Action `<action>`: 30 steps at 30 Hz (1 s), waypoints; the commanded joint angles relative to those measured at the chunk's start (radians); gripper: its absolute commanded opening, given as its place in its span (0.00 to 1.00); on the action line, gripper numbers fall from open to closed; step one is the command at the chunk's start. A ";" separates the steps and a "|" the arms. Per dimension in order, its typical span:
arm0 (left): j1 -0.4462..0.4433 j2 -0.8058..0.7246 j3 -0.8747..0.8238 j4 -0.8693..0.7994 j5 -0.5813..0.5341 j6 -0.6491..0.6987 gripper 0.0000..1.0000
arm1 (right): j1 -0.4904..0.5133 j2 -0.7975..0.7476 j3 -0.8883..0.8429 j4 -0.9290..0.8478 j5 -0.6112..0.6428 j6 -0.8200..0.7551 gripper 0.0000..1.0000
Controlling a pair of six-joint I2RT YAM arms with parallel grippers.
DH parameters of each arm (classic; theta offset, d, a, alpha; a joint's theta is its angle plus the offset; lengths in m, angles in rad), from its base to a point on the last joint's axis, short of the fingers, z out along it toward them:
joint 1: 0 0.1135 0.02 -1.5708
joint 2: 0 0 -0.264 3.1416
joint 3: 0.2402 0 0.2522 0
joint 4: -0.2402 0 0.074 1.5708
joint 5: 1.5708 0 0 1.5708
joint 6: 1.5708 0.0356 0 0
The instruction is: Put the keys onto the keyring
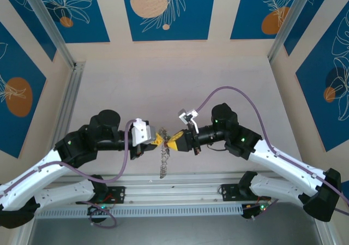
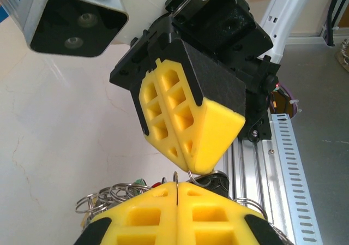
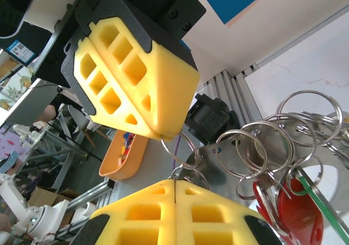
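Keys [image 3: 297, 215] with red and green plastic heads hang in a bunch of thin silver metal rings [image 3: 262, 147] over the near middle of the pale table [image 1: 180, 81]. My yellow-tipped left claw [image 1: 158, 139] and right claw [image 1: 173, 141] meet tip to tip, both pressed together, each pinching its own thin wire loop [image 3: 168, 159].

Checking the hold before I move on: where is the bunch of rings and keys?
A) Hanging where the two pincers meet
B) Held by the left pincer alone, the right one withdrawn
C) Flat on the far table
A: in the top view the bunch dangles below the left pincer and right pincer, which meet tip to tip, each shut on a different ring.
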 commanded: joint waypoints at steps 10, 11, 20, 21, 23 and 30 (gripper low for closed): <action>-0.010 -0.020 0.029 0.035 0.096 -0.024 0.00 | 0.018 -0.186 -0.073 -0.016 0.112 -0.296 0.00; -0.010 -0.020 0.034 0.029 0.107 -0.023 0.00 | 0.018 -0.186 -0.073 -0.018 0.111 -0.321 0.00; -0.010 -0.043 0.044 0.013 0.180 -0.028 0.00 | 0.019 -0.140 -0.008 -0.070 0.086 -0.535 0.00; -0.010 -0.043 0.048 0.012 0.182 -0.028 0.00 | 0.019 -0.132 0.004 -0.076 0.078 -0.549 0.00; -0.008 -0.037 0.060 0.003 0.185 -0.024 0.00 | 0.019 -0.117 0.018 -0.082 0.060 -0.571 0.00; -0.003 -0.004 0.079 0.023 0.211 -0.022 0.00 | 0.021 -0.110 0.014 -0.016 0.003 -0.573 0.00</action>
